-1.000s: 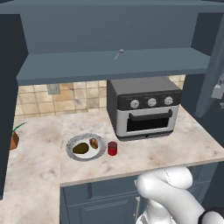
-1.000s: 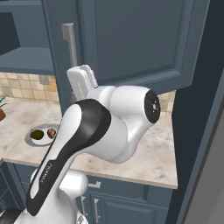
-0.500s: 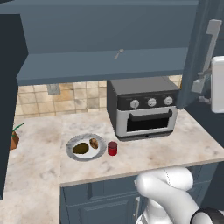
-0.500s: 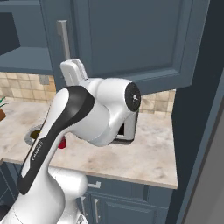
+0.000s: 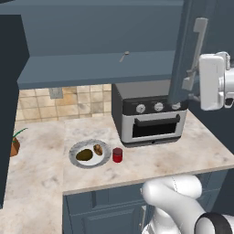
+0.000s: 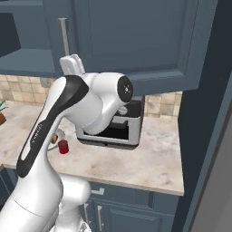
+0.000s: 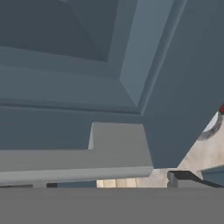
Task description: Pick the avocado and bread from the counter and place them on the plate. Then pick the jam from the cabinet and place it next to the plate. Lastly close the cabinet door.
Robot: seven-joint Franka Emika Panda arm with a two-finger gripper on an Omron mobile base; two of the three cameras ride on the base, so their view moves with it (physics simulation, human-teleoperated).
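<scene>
Far left of the left base view, a small potted plant (image 5: 14,145) sits at the edge of the desk (image 5: 41,173). Right of it, the plate (image 5: 89,153) rests on the marble, carrying the avocado (image 5: 84,155) on its left half and the bread (image 5: 98,149) on its right, the two just beside each other. The jam (image 5: 117,155) stands upright on the desk, just beside the plate's right rim; it also shows in the right base view (image 6: 63,146), low beside my arm. Next along, the toaster oven (image 5: 149,117) is against the tiled wall, door shut. Above it the open cabinet (image 5: 96,68) shows its shelf, with a small thin thing lying on it, too small to identify. The cabinet door (image 5: 192,50) is swung partly out over the oven's right side, its handle (image 5: 194,54) facing me. My hand is up at the right edge of that view, right against the handle side of the door. My fingers (image 7: 179,176) barely show: one dark tip (image 7: 174,175) at the bottom of the hand view, close under the door panel (image 7: 109,74). Cannot tell whether they are wide, narrow or gripping anything.
</scene>
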